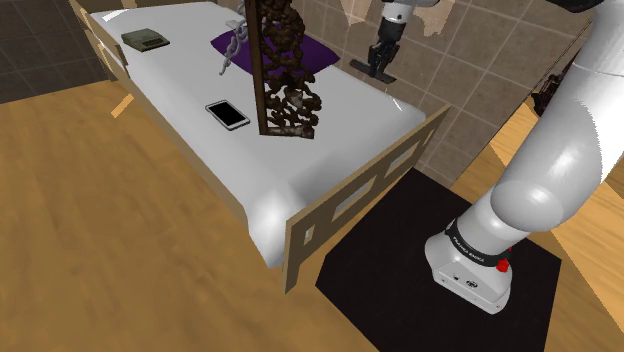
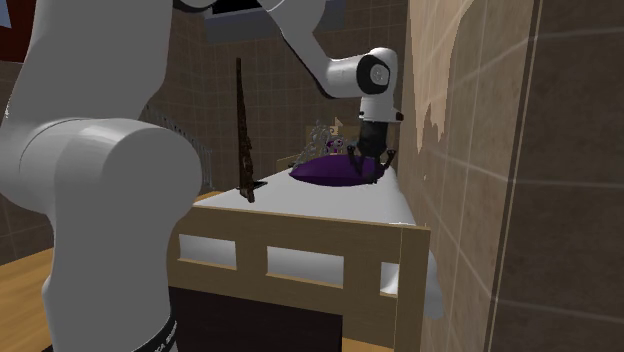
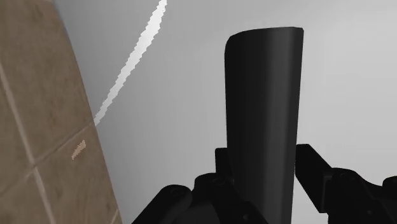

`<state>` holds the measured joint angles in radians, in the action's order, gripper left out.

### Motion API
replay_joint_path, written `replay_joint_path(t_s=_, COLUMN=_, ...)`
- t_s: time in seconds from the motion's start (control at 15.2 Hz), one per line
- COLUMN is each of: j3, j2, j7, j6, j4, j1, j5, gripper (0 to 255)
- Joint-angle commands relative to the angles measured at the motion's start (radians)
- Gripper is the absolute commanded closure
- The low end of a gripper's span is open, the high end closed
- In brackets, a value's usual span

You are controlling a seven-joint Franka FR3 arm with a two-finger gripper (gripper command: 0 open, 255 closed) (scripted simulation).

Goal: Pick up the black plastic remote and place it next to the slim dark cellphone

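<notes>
Wrist view: my hand (image 3: 264,167) is pinching the black remote (image 3: 264,95), clasped upright between both fingers, white bed (image 3: 178,127) behind it and the tiled wall (image 3: 38,127) just beside. On the shoulder view, the cellphone (image 1: 227,113) lies well apart from the hand, a purple pillow (image 1: 320,58) nearer.

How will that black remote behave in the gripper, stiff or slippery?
Probably stiff: the black remote reads as a straight flat slab past the gripper. Maybe slippery: its face looks smooth, and the fingers clasp only its middle, so it might pivot. Flat, so unlikely to roll.
</notes>
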<state>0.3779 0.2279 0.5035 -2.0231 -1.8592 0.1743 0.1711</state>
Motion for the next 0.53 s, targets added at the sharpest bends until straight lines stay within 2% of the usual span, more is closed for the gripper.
replay_joint_path(t_s=0.0, j3=-0.017, j2=-0.002, j7=-0.048, j6=0.001, j4=0.003, j1=-0.029, j5=-0.003, gripper=255)
replay_joint_path(t_s=0.46, j3=-0.076, j2=0.04, j7=-0.196, j6=0.007, j4=0.066, j1=-0.116, j5=0.002, gripper=255)
